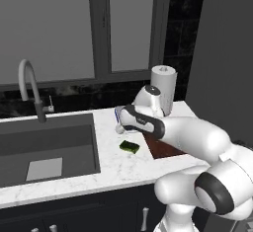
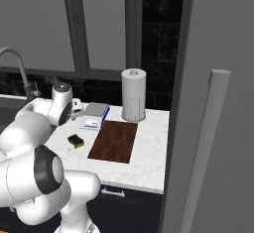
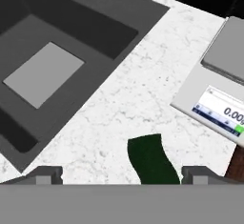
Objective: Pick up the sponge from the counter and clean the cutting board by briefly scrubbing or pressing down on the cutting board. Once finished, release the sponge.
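The sponge (image 3: 151, 161) lies dark green side up on the white marble counter (image 3: 138, 89), left of the cutting board. In the hand view my gripper (image 3: 121, 175) hangs open above it. The sponge shows between the two fingertips (image 3: 45, 175), nearer the right one, and nothing is held. From the base it is a small green block (image 1: 129, 146) (image 2: 76, 140). The dark reddish-brown cutting board (image 2: 114, 140) lies flat to its right. My forearm covers most of the board (image 1: 163, 149) in the left base view, and a corner of it (image 3: 236, 168) shows in the hand view.
A grey-and-white kitchen scale (image 3: 219, 89) (image 2: 95, 114) stands just behind the sponge. The dark sink basin (image 1: 44, 147) (image 3: 57, 61) with its faucet (image 1: 29, 88) is to the left. A paper towel roll (image 2: 133, 94) stands behind the board. A tall grey cabinet (image 2: 218, 103) bounds the right.
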You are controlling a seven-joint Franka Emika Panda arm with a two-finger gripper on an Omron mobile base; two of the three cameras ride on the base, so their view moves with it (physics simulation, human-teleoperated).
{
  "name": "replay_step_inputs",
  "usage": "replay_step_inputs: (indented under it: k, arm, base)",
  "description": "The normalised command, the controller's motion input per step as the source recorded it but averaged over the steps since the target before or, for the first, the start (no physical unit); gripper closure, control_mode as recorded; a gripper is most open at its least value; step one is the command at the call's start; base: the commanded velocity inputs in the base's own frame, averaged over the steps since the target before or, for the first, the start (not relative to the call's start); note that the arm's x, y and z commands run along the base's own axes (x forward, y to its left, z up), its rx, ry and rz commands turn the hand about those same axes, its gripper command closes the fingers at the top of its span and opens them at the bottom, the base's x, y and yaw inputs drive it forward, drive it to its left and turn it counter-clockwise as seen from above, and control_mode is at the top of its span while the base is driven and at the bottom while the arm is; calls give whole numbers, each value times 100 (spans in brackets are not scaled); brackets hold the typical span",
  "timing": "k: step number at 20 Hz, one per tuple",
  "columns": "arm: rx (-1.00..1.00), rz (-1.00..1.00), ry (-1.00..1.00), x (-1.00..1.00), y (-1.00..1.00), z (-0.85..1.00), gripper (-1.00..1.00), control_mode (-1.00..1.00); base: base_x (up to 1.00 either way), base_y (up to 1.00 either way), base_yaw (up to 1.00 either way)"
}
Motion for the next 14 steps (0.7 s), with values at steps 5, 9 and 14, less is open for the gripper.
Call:
replay_step_inputs:
  k: [5,9,14]
  arm:
    - [-6,-4,10,-25,0,32,-100,-100]
    - [-9,0,0,-45,0,0,-100,-100]
    - [-10,0,0,-64,0,-6,-100,-100]
  base:
    - [0,0,0]
    - [0,0,0]
    - [0,0,0]
